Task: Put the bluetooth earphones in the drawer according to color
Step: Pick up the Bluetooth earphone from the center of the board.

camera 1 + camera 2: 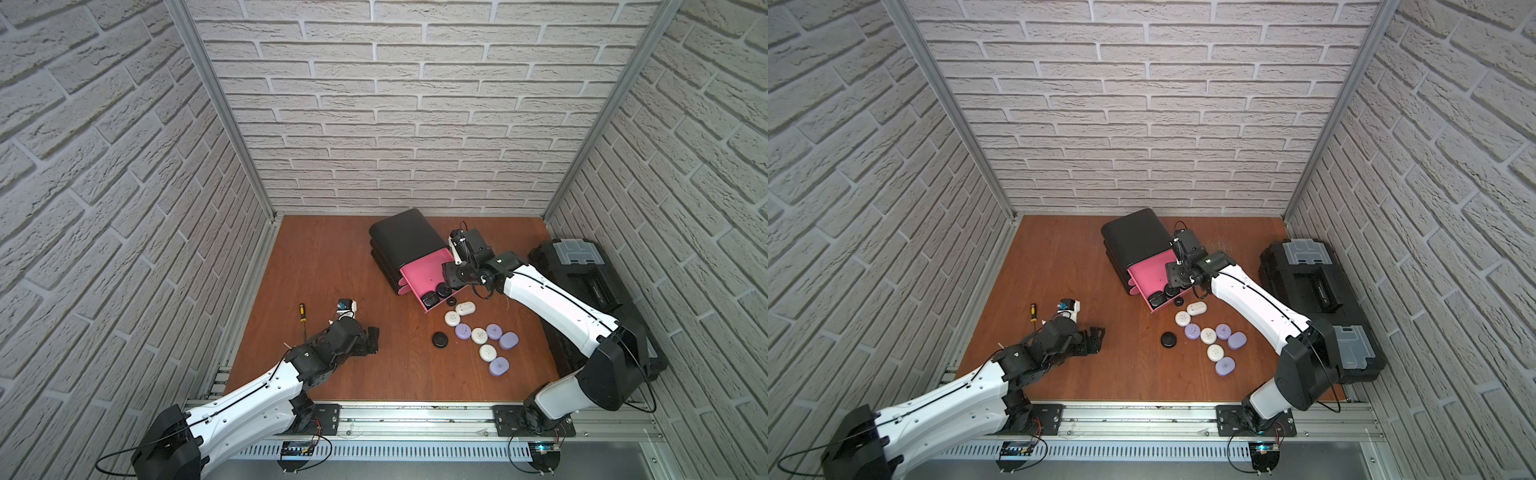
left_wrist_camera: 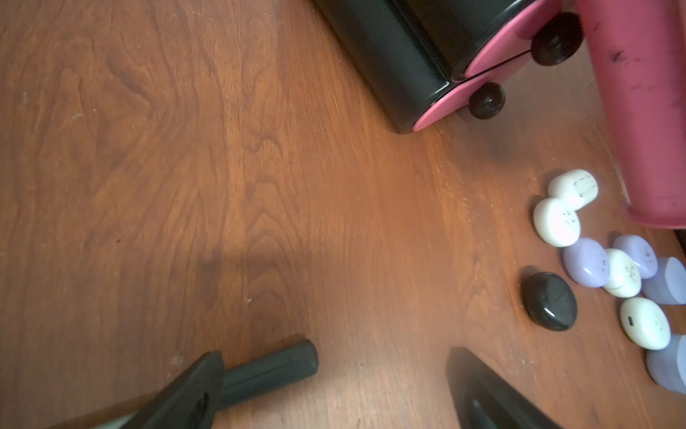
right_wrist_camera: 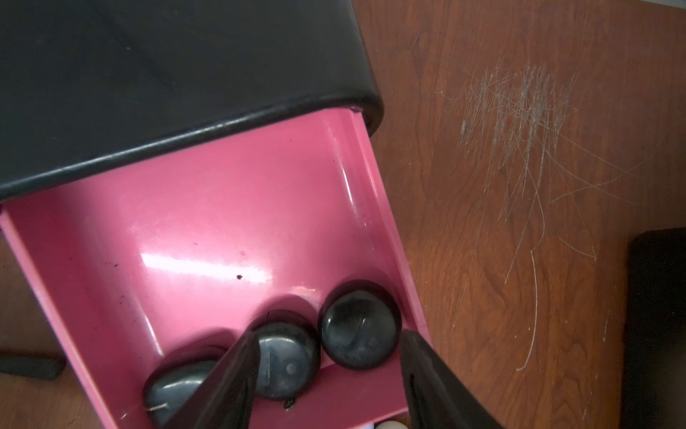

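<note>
In both top views the cabinet (image 1: 405,239) stands aslant near the back wall. Its long axis runs from far left to near right, and its fronts face near right. The top drawer (image 1: 422,276) stands out along that same line. The right gripper (image 1: 451,281) hangs over the drawer's front end and hides part of it, and two black cases (image 1: 430,298) show beside it. On the table (image 1: 332,266) just past the drawer's front, four white cases (image 1: 465,308) and four lavender cases (image 1: 499,366) lie in a loose cluster, several touching. The white one nearest the drawer lies with its long axis across the scene. A lone black case (image 1: 439,339) sits just left of the cluster. The left gripper (image 1: 372,340) sits low, well left of the lone case, pointing toward the cluster. A toolbox (image 1: 590,274) at the right side is partly hidden by the right arm. A screwdriver (image 1: 302,312) lies at the left.

The left wrist view shows the left jaws wide apart with nothing between the fingers (image 2: 193,382). It also shows the two lower fronts shut, each with a knob (image 2: 486,101), which the top views barely give. Two lavender cases are cut off at the frame's edge.

The right wrist view shows three black cases in a row against the drawer's front wall, one more than the top views show. The right jaws stand parted above them, gripping none. One finger (image 3: 230,382) covers part of the middle case and of the end case.
</note>
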`<state>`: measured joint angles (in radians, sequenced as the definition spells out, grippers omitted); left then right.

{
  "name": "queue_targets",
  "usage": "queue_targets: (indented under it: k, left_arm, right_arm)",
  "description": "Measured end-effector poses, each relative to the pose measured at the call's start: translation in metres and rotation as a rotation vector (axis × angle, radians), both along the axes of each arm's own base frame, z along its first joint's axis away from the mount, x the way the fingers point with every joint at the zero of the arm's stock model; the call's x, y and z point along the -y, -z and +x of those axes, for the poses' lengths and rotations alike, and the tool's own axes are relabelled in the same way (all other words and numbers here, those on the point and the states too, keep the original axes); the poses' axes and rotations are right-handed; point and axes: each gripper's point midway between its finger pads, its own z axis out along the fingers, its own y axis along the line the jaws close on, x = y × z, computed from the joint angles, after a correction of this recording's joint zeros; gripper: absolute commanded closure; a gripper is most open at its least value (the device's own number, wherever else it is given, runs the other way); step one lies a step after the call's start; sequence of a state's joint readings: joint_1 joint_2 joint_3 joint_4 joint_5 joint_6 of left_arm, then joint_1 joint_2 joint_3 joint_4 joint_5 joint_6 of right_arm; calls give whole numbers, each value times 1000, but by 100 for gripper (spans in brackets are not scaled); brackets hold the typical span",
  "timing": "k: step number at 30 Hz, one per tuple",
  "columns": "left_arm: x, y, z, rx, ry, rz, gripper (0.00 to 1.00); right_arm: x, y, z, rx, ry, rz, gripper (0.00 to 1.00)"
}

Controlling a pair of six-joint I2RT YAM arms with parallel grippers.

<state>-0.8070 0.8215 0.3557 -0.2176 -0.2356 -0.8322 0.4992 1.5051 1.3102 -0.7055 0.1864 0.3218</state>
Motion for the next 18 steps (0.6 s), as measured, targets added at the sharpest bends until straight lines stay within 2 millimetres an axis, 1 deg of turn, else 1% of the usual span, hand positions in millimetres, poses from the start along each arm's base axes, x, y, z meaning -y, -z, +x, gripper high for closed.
queue_targets:
  k: [3,5,8,12,16,18]
  left_arm:
    - [2,0,0,-1,4,-5,2]
    - [2,1,0,-4,6,-6,2]
    - [3,1,0,-4,5,-8,2]
    - [5,0,2,3,2,-26,2]
    - [4,8,1,-4,-7,-38,2]
    - [3,12,1,-12,-13,-38,2]
  right_arm:
    - [0,-8,-13,14,-20,42,36]
    - [0,-11,-28,19,-44,87,37]
    - [0,-11,-55,22,-82,161,38]
    - [-1,4,-89,16,-136,239,38]
    - [-8,31,-122,5,-207,280,38]
    - [-12,46,-135,-2,-239,292,39]
